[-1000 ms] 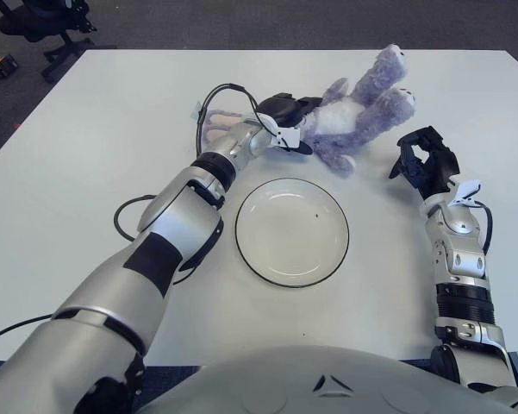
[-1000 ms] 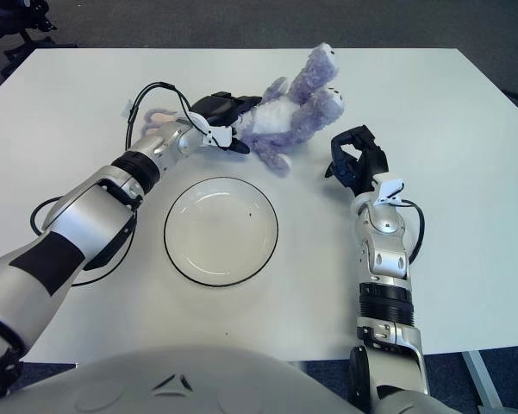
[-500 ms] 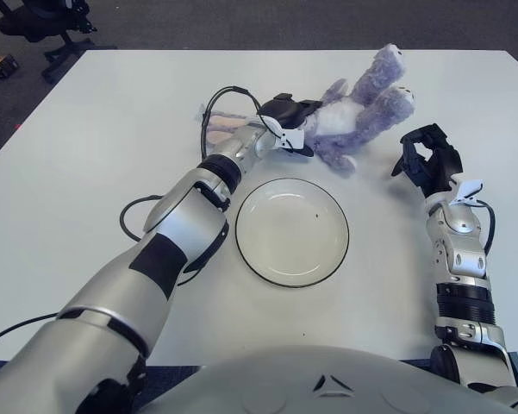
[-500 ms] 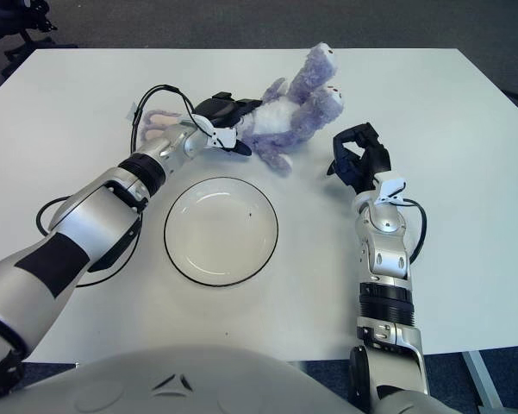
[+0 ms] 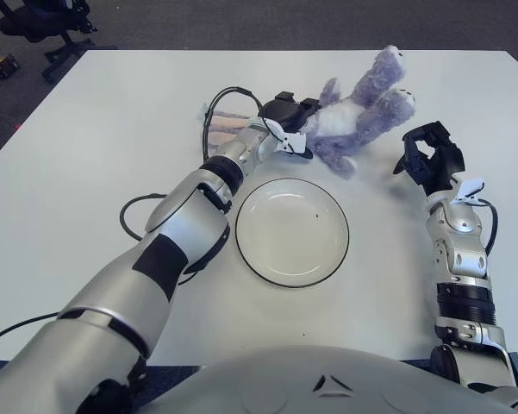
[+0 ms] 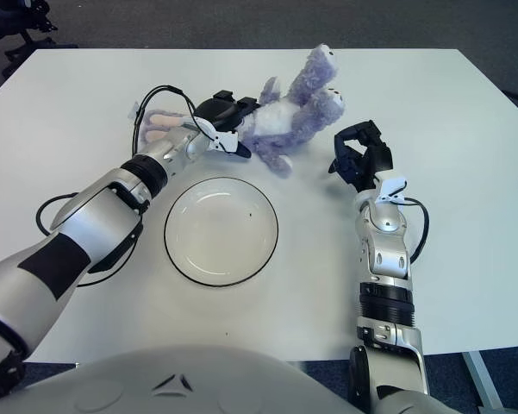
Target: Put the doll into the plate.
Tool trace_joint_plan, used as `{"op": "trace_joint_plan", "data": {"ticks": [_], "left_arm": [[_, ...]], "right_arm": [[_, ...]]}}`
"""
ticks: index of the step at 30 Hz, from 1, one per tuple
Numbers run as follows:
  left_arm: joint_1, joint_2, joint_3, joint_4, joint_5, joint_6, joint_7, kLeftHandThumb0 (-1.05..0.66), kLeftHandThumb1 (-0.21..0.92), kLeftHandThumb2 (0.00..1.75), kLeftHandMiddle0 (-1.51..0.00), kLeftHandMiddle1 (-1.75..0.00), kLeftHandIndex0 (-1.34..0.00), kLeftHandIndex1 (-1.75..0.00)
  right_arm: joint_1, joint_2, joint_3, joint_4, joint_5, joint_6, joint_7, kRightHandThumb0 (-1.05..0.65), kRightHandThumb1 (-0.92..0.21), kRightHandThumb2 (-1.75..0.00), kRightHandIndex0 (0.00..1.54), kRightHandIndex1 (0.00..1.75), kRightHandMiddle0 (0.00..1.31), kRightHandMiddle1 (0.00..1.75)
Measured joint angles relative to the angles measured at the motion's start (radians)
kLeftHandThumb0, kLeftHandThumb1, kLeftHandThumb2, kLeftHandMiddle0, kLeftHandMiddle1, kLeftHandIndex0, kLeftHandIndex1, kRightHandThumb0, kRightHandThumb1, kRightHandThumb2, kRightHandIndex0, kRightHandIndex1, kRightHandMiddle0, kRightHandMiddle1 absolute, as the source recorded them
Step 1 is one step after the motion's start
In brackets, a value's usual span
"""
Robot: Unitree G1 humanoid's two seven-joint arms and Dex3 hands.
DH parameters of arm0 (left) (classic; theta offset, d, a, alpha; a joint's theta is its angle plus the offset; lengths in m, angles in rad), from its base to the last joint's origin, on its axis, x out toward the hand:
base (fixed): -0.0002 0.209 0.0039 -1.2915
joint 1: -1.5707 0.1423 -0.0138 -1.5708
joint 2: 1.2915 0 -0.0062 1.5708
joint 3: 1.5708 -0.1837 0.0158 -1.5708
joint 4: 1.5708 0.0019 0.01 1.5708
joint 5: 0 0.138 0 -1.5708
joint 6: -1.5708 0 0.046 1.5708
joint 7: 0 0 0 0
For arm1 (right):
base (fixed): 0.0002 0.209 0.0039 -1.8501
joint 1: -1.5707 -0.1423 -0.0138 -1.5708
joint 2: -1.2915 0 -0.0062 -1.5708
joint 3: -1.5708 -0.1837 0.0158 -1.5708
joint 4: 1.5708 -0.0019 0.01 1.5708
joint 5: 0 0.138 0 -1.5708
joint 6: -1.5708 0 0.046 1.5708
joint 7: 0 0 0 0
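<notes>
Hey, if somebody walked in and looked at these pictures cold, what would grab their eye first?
Probably the purple plush doll lying at the far side of the white table, with the left hand reaching across and still part open at its head. Next, the empty white plate with a dark rim, nearer the robot and just below the doll. The right hand shows to the right of the doll, fingers curled, holding nothing.

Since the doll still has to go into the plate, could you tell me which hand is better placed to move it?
The left hand, probably: it already sits on the doll, just beyond the plate. The right hand shows to the doll's right, apart from it and holding nothing.
</notes>
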Motion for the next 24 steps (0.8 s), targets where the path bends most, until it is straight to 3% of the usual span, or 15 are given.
{"op": "trace_joint_plan", "data": {"ticks": [5,7,11,15,16,19,24], "left_arm": [[0.007,0.000,-0.004,0.006,0.001,0.000,0.023,0.34,0.92,0.32,-0.40,-1.53,-0.19,-1.34],[0.007,0.000,-0.005,0.007,0.001,0.000,0.028,0.14,0.92,0.34,-0.35,-1.58,-0.29,-1.37],[0.007,0.000,-0.006,0.009,0.000,-0.002,0.033,0.03,0.76,0.62,-0.37,-1.56,-0.35,-1.54],[0.013,0.010,-0.007,0.011,0.001,-0.037,0.060,0.01,0.54,0.95,-0.53,-1.53,-0.34,-1.69],[0.016,0.014,-0.008,0.012,0.001,-0.053,0.072,0.15,0.53,0.98,-0.50,-1.61,-0.41,-1.71],[0.022,0.023,-0.010,0.019,0.001,-0.084,0.095,0.32,0.53,1.02,-0.46,-1.70,-0.50,-1.73],[0.023,0.029,-0.014,0.024,0.007,-0.108,0.110,0.40,0.50,1.07,-0.47,-1.74,-0.56,-1.74]], "right_arm": [[0.000,0.000,0.000,-0.004,-0.006,0.003,-0.003,-0.36,-0.90,-0.48,0.84,1.72,0.29,1.68],[0.000,0.000,0.000,-0.005,-0.007,0.003,-0.004,-0.36,-0.90,-0.48,0.84,1.72,0.29,1.68],[0.000,0.001,0.000,-0.005,-0.007,0.007,-0.006,-0.36,-0.90,-0.48,0.84,1.72,0.29,1.68],[0.000,0.001,0.000,-0.005,-0.008,0.009,-0.006,-0.35,-0.90,-0.48,0.84,1.72,0.29,1.68],[0.000,0.001,0.000,-0.005,-0.008,0.010,-0.006,-0.35,-0.90,-0.48,0.84,1.72,0.29,1.68],[0.000,0.001,0.000,-0.005,-0.008,0.010,-0.006,-0.35,-0.90,-0.48,0.84,1.71,0.29,1.68],[0.000,0.001,0.000,-0.005,-0.007,0.010,-0.006,-0.35,-0.90,-0.48,0.84,1.71,0.29,1.68]]}}
